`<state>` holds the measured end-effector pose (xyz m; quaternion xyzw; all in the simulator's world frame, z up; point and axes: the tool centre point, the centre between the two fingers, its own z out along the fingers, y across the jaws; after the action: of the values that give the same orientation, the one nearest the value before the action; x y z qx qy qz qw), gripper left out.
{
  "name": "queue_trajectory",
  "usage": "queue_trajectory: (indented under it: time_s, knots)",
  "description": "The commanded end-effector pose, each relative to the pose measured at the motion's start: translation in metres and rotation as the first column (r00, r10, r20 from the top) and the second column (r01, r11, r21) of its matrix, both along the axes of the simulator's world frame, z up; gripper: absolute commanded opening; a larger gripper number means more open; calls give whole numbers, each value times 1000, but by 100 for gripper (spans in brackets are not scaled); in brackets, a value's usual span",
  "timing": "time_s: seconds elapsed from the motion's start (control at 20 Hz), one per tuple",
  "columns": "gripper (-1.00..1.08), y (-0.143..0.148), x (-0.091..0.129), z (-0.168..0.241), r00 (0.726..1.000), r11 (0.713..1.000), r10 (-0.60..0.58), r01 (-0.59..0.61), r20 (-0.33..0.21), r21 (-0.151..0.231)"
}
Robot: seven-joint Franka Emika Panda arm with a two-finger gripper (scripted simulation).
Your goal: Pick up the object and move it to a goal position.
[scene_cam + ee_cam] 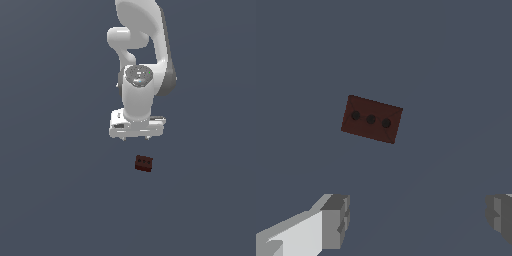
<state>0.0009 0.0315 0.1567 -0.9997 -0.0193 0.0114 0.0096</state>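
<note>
While it is lying alone on the flat grey-blue surface (55,190), the small dark red-brown block (143,163) is showing a row of three darker round spots along one face, clearest in the wrist view (372,119). It is sitting slightly skewed, its long edges tilting a little against the frame in both views, and nothing is touching it.

In the exterior view the block is resting just below the white gripper (136,138) and a touch toward the exterior view's right of its middle, with a clear gap of bare surface showing between the two. The gripper is hanging above it with its jaws spread wide apart and gripping nothing: in the wrist view one grey finger pad (336,221) is showing at one side and the other at the far side, with open surface lying between them and the block sitting well ahead of that gap.

Above the gripper, the white Panda arm (142,60) is rising out of the exterior view's upper edge.
</note>
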Motion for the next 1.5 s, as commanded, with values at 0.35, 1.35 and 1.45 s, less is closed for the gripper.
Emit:
queue_trajectory:
  time_s: [0.35, 1.35, 1.45]
  knots:
    - [100, 4, 7, -9, 988, 988, 154, -154, 2, -5]
    - [100, 23, 32, -45, 735, 735, 678, -678, 8, -12]
    - [100, 25, 34, -48, 692, 692, 721, -721, 9, -13]
